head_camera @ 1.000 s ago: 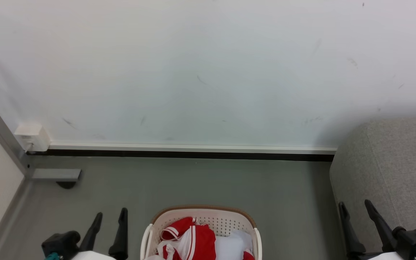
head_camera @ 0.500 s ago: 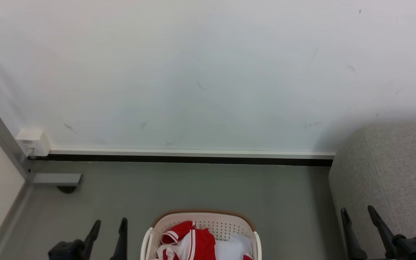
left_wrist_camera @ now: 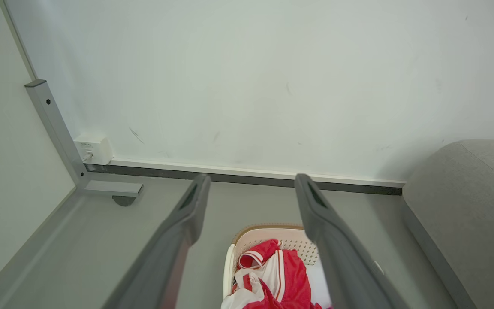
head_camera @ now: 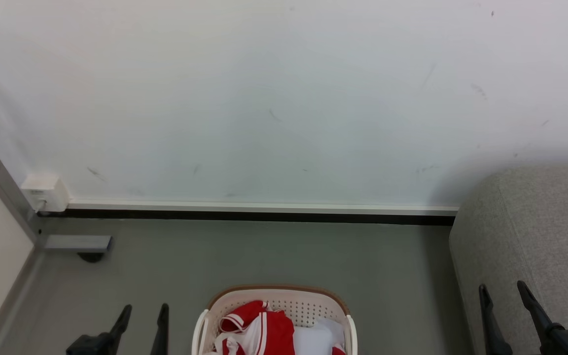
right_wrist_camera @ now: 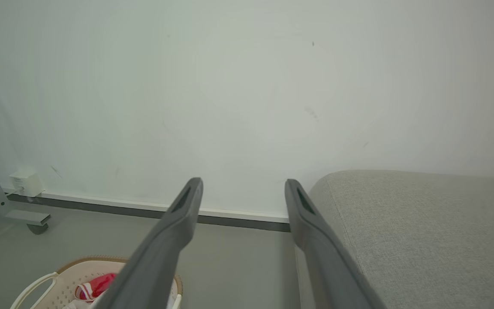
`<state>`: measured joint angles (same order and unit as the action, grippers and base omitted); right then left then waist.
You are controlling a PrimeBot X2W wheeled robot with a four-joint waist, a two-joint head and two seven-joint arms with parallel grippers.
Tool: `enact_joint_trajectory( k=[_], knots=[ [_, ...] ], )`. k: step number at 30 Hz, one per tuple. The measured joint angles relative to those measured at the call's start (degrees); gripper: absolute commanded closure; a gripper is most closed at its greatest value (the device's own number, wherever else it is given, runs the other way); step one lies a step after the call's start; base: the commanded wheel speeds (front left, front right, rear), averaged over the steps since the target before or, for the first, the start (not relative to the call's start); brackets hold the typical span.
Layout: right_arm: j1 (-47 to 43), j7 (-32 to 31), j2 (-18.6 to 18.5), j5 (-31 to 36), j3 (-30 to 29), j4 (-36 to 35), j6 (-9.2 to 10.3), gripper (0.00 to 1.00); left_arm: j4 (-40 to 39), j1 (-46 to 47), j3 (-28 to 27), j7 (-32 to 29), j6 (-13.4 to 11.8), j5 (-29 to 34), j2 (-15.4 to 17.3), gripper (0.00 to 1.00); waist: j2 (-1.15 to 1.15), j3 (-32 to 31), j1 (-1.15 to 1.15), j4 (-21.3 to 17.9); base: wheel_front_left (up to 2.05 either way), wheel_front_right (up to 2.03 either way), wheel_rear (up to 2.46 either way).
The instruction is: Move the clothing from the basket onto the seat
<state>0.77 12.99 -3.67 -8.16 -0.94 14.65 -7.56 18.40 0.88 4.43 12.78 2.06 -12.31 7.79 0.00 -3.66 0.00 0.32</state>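
Note:
The cream-white basket with a brown rim stands on the floor at the bottom centre of the head view. Red clothing with white trim lies bunched inside it, beside a white cloth. The grey seat fills the right side. My left gripper is open and empty, left of the basket. My right gripper is open and empty in front of the seat's side. In the left wrist view the basket and clothing lie between and below my open fingers.
A white wall rises behind, with a white and black skirting. A grey metal post, its foot and a white box stand at the left corner. Grey floor spreads between the basket and the wall.
Both grippers have sunk lower in the head view, the right one also shifting right. The whole picture has shifted slightly, so the camera has moved. The basket and clothing stay put.

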Motion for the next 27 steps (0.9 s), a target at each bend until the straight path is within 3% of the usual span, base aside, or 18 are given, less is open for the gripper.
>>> enact_joint_trajectory(
  k=[19,27],
  knots=[
    [0.0,1.9,0.4,7.7,-0.7,0.1,0.00,0.00,1.0,0.5,-2.5,2.2,1.5,8.4,-0.5,0.00,0.00,1.5,0.00,0.3,0.00,0.00,0.00],
    [0.3,2.2,0.5,8.5,-1.4,-0.3,0.00,0.00,1.6,2.8,-0.5,2.3,2.7,9.9,-1.1,0.00,0.00,3.6,0.00,0.3,0.00,0.00,0.00]
  ],
)
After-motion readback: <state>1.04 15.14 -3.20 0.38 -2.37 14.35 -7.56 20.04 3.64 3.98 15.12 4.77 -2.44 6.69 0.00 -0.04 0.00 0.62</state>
